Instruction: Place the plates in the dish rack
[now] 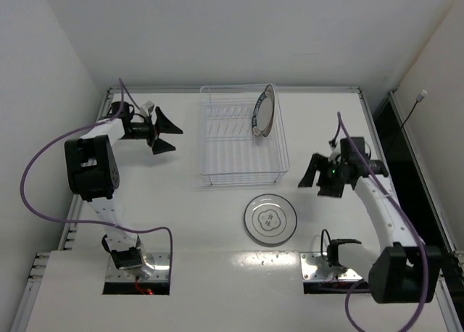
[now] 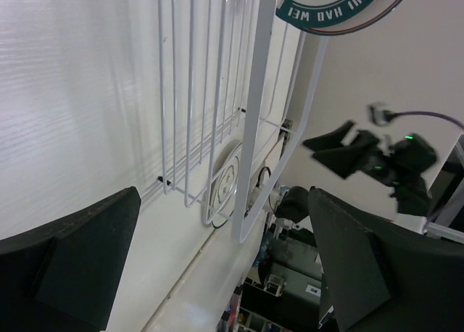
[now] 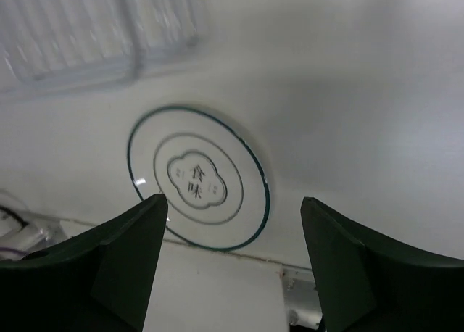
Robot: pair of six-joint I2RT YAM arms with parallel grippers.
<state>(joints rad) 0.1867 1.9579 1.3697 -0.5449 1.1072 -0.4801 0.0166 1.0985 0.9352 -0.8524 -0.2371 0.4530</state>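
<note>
The dish rack [image 1: 217, 175] stands at the table's middle back. A teal-rimmed plate [image 1: 264, 111] stands upright in its right rear part; its rim also shows in the left wrist view [image 2: 326, 9]. A white plate with a grey ring and centre motif [image 1: 270, 219] lies flat on the table in front of the rack, and shows in the right wrist view [image 3: 197, 178]. My left gripper [image 1: 165, 131] is open and empty, left of the rack. My right gripper [image 1: 313, 174] is open and empty, hovering right of and above the white plate. The orange sunburst plate is out of view.
In the left wrist view the rack's wires [image 2: 217, 93] fill the frame ahead, with the right gripper [image 2: 348, 147] beyond them. In the right wrist view the rack's corner [image 3: 87, 35] lies past the plate. White walls enclose the table [image 1: 181, 223] on three sides.
</note>
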